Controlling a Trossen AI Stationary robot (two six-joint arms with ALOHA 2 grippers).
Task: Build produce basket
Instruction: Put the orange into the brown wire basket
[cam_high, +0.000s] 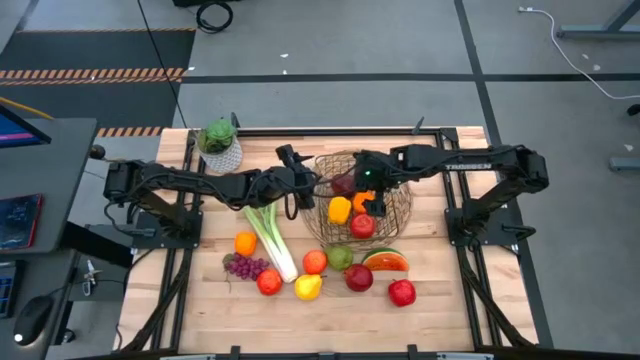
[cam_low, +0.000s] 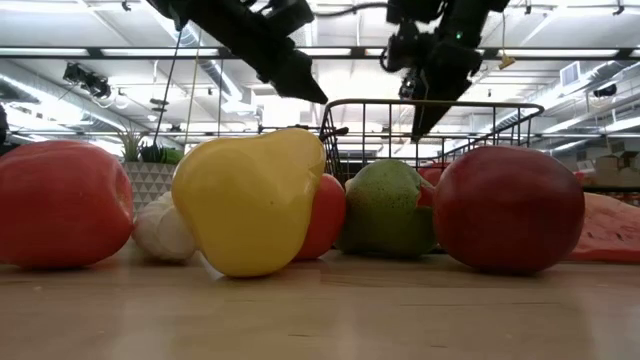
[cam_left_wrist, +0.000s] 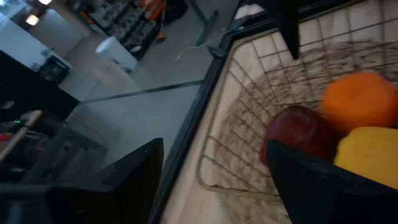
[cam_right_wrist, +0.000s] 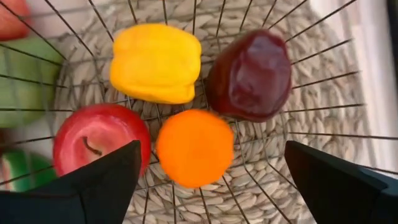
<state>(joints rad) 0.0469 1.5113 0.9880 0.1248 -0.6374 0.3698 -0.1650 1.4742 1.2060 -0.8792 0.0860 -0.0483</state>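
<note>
The wire basket (cam_high: 392, 207) stands mid-table. It holds a yellow pepper (cam_right_wrist: 155, 62), an orange (cam_right_wrist: 194, 147), a red apple (cam_right_wrist: 93, 140) and a dark red apple (cam_right_wrist: 252, 74). My right gripper (cam_right_wrist: 211, 146) hangs open over the basket, pointing down at the orange, and it is empty. My left gripper (cam_high: 298, 185) stands open at the basket's left rim (cam_left_wrist: 208, 177), nearly level. More produce lies near the front: a leek (cam_high: 270, 238), grapes (cam_high: 245, 266), a green pear (cam_high: 340, 257), a watermelon slice (cam_high: 385, 261), a yellow fruit (cam_low: 250, 200) and red apples (cam_high: 402, 292). My left gripper's open fingers (cam_left_wrist: 134, 180) reach the basket's left rim from the table's left side. Whether they touch the wire, I cannot tell.
A small green plant in a white pot (cam_high: 220, 145) stands at the far left corner. The loose fruit lies in a band between the basket and the near edge. Bare wood shows at the table's left and right sides.
</note>
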